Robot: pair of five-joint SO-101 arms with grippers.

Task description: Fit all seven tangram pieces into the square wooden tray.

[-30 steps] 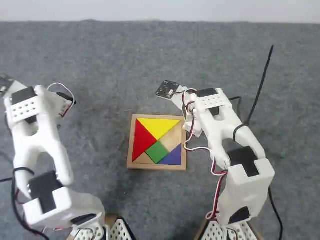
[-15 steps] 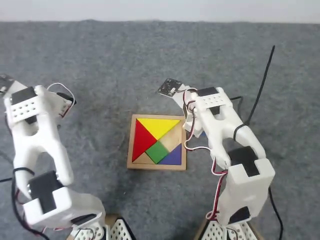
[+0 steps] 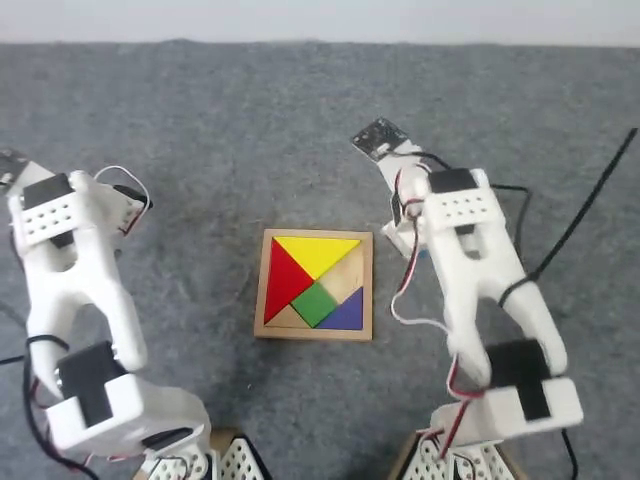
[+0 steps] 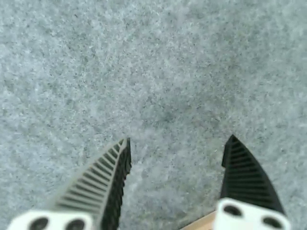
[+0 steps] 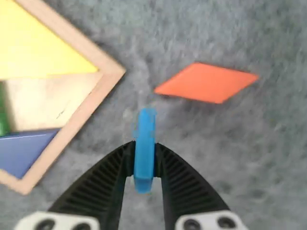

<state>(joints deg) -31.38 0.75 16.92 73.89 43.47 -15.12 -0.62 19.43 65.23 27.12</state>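
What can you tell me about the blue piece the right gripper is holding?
The blue piece is a thin, flat, bright blue slab. It is seen edge-on, so its outline cannot be told. It stands on edge, clamped between the ribbed black fingers of the right gripper, with one end sticking out past the fingertips. It sits over grey carpet just outside the corner of the wooden tray, short of the orange parallelogram lying flat beyond.

Grey table cover (image 4: 144,57) looks like rough, fuzzy felt. Tray (image 5: 91,103) is bare matt wood. Blue piece (image 5: 145,143) between the ribbed black plastic fingers (image 5: 105,182) looks smooth and painted, kinda matt too.
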